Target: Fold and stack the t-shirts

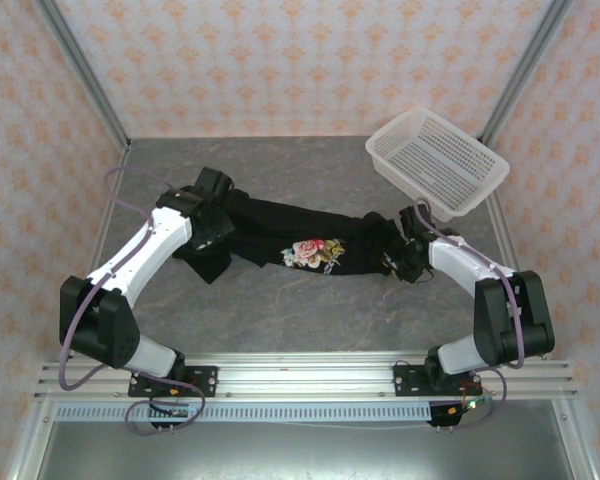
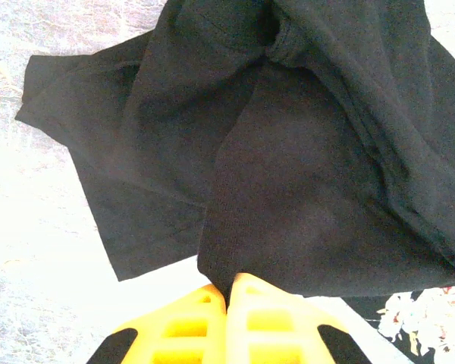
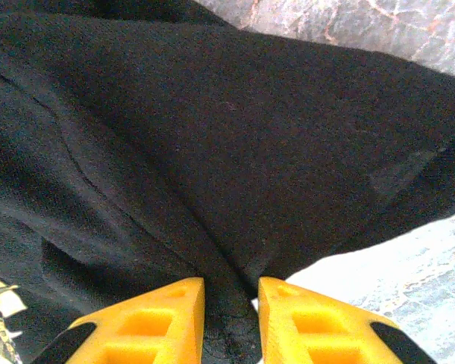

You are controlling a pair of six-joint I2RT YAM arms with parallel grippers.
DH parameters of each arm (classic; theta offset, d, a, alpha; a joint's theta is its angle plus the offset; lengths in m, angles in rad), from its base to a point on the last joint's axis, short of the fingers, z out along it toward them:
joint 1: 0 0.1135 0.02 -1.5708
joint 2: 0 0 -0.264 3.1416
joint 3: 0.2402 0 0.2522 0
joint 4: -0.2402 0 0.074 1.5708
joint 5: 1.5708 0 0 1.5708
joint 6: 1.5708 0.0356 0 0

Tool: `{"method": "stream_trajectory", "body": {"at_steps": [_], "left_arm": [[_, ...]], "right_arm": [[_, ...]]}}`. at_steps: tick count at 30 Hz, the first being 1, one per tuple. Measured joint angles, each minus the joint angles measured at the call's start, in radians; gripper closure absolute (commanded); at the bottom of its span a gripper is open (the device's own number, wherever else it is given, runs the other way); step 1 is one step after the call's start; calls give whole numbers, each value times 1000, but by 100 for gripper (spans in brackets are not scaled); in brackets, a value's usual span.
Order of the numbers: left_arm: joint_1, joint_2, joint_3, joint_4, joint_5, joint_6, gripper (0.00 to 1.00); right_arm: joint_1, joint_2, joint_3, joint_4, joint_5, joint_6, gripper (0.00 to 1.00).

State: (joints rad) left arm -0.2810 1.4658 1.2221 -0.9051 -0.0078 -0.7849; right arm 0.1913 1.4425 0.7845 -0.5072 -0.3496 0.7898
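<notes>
Here, the step in hand seems to be the spreading of the shirt, before any real fold.

On the left, the left gripper (image 1: 215, 218) holds one end of the black short-sleeved cloth t-shirt (image 1: 280, 232). In the left wrist view its yellow fingers (image 2: 262, 318) are pressed together on a thin edge of the black cloth. Beyond them a sleeve lies on the grey marbled table (image 1: 310, 310).

In the middle, the t-shirt runs between the two arms as a wrinkled band across the centre of the table. Its pink-rose, white and green floral print (image 1: 315, 250) faces up. I cannot tell how much of the cloth is lifted off the surface.

On the right, the right gripper (image 1: 408, 252) is part open around a thicker bunch of fabric. In the right wrist view its fingers stand a little apart, and the gap between them is full of cloth. The white plastic mesh basket (image 1: 437, 160) sits tilted at the far right corner, behind the right arm and apart from the shirt.

I judge that the task is at its beginning, because the shirt is not flat and no fold is made. The next move calls for the right gripper to close, then for both grippers to draw apart evenly and lay the cloth open. The left hold is thin, so a hard pull may make it slip.
</notes>
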Motion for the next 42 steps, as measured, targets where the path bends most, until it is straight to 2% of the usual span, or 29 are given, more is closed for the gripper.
{"method": "stream_trajectory", "body": {"at_steps": [6,8,12,14,18,23,29,37,42], "left_arm": [[0,6,0,4,0,0,100],[0,7,0,4,0,0,100],[0,8,0,5,0,0,100],[0,8,0,5,0,0,100],[0,8,2,4,0,0,100],[9,21,76,-11,0,0,100],[101,93,319,-35,1,-1,100],[233,233,753,-63,39,-9,100],[303,291,1000,-71,86,-39,100]], "right_arm": [[25,0,1,0,-4,15,74],[34,0,2,0,-6,20,76],[46,0,14,0,-10,37,95],[49,0,19,-3,-6,42,100],[50,-5,44,-46,24,36,100],[50,-24,168,-130,85,-4,100],[50,-5,466,-203,167,-120,100],[50,151,937,-229,217,-304,100],[41,244,1165,-234,211,-365,100]]}}
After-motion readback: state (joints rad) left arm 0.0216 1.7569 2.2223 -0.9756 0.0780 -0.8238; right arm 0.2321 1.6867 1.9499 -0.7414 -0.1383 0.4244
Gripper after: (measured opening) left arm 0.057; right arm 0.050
